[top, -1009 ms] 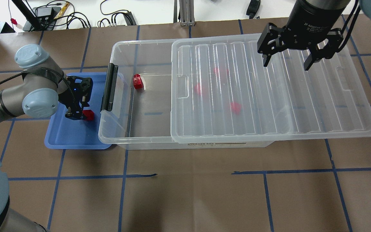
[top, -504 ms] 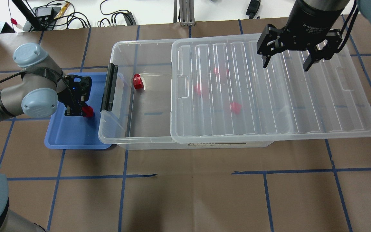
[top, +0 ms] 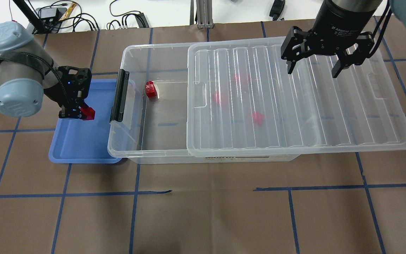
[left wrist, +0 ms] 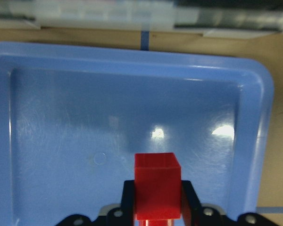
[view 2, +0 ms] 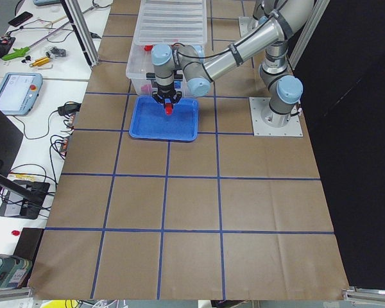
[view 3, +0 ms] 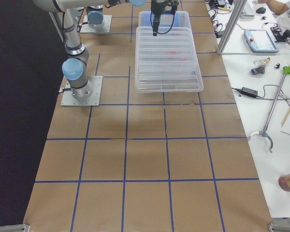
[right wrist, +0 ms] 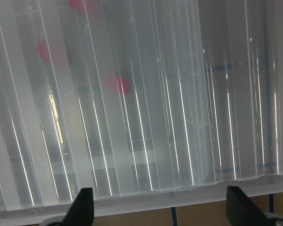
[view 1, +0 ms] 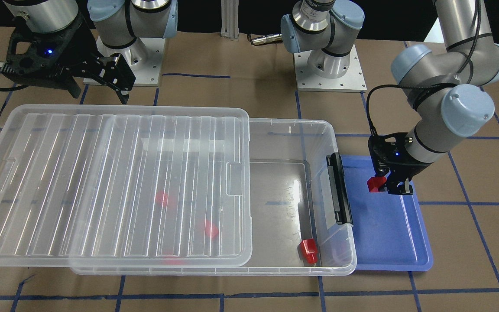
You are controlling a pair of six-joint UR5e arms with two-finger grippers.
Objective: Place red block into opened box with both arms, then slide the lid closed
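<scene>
Between left gripper [top: 79, 115] fingers: red block [top: 89, 113], clamped.
Box [top: 125, 141] opening: just to its right.
Right gripper [top: 312, 73]: spread, above lid [top: 294, 116].

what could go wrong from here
The left gripper holds the red block over the blue tray; it could clip the black clip bar of the box on the way across. The lid overhangs the box's far end near the open right gripper, so a downward push there might tip it rather than slide it.
</scene>
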